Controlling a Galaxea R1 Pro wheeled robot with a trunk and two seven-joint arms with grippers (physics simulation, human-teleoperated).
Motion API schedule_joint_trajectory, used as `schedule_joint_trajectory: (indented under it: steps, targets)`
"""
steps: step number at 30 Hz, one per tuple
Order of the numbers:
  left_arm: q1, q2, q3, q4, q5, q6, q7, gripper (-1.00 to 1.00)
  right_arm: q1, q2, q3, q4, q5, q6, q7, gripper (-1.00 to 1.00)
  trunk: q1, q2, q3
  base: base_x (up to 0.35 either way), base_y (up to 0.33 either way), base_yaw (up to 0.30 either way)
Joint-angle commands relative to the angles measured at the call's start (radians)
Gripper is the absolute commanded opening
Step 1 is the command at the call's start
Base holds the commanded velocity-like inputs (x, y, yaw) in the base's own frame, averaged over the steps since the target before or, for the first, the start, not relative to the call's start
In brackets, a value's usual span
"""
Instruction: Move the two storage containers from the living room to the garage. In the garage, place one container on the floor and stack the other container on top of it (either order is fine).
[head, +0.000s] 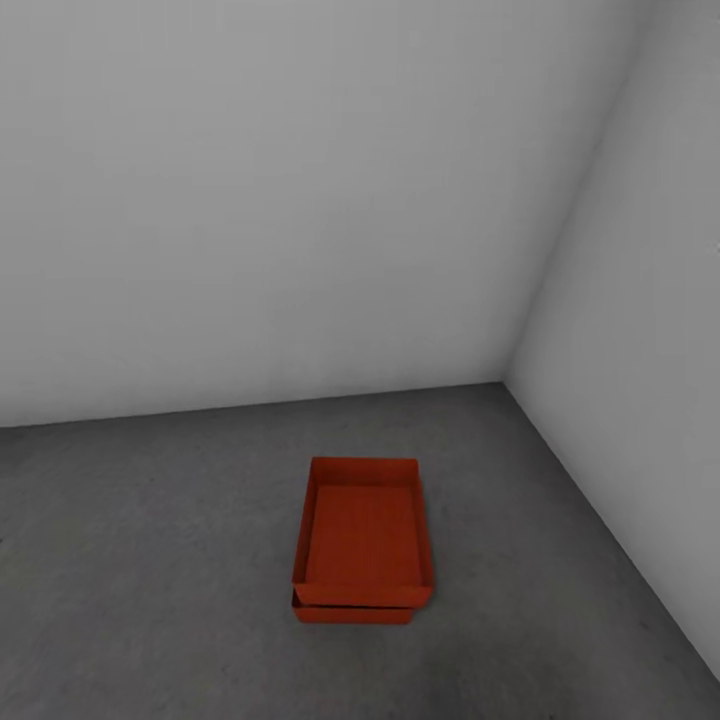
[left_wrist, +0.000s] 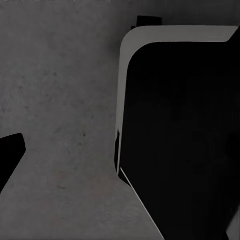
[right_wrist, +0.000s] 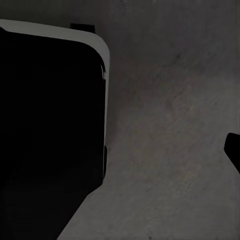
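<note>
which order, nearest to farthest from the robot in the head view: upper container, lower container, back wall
1. Upper container and lower container: stacked on the floor, ahead and near centre; too close to call between them.
2. Back wall: behind the stack, across the bare floor, clearly farthest.

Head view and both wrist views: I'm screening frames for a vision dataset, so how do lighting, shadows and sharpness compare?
Head view: even, soft light, no glare; the stacked storage containers cast almost no shadow on the grey floor; slightly soft edges. Left wrist view: dim, a black robot body part with a pale rim lacks detail. Right wrist view: darker still, mottled concrete is murky.
</note>
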Motion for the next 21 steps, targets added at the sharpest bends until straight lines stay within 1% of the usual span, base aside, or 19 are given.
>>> schedule_joint_trajectory:
  steps: [1, 21]
  targets:
    - [0.0, 0.0, -0.005, 0.0, 0.01, -0.001, 0.001, 1.0, -0.001, 0.001, 0.008, 0.003, -0.009, -0.005, -0.001, 1.0, 0.0, -0.001, 0.001, 0.0, 0.0, 0.0]
    - [0.0, 0.0, -0.005, 0.0, 0.01, -0.001, 0.001, 1.0, -0.001, 0.002, 0.008, 0.003, -0.009, -0.006, -0.001, 1.0, 0.0, -0.001, 0.032, 0.0, 0.0, 0.0]
